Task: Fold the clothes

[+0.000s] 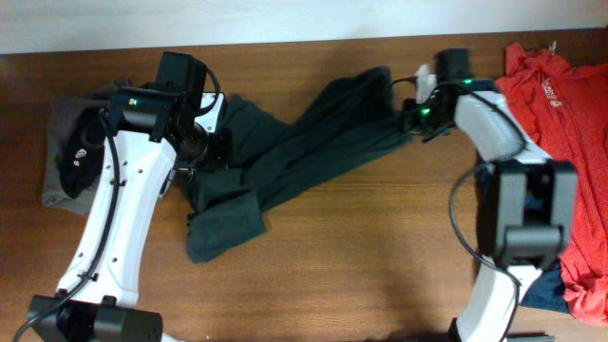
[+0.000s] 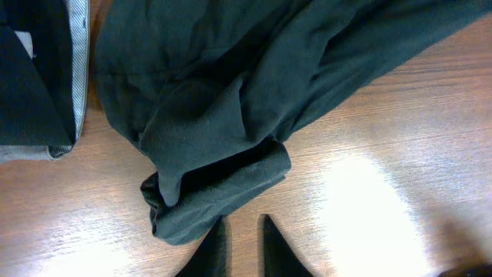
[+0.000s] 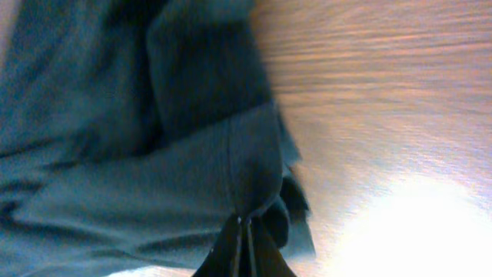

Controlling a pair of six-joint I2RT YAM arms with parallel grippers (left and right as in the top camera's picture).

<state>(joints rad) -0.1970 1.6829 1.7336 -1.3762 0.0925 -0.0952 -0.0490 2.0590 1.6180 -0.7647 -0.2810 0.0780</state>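
The dark green T-shirt (image 1: 285,157) lies crumpled in a long diagonal band across the table, with a folded sleeve end at the lower left (image 1: 223,228). No letters show on the shirt. My right gripper (image 1: 415,116) is shut on the shirt's hem at its upper right end; in the right wrist view the fingers (image 3: 244,225) pinch a seamed edge of the cloth (image 3: 154,154). My left gripper (image 1: 201,150) hovers over the shirt's left part. In the left wrist view its fingers (image 2: 244,225) are slightly apart and empty, with bare wood between them, just beside the rolled sleeve (image 2: 223,188).
A red garment (image 1: 560,114) lies at the right edge with a navy one (image 1: 541,290) below it. A pile of grey and black garments (image 1: 71,157) sits at the far left and also shows in the left wrist view (image 2: 38,77). The table (image 1: 361,247) is brown wood.
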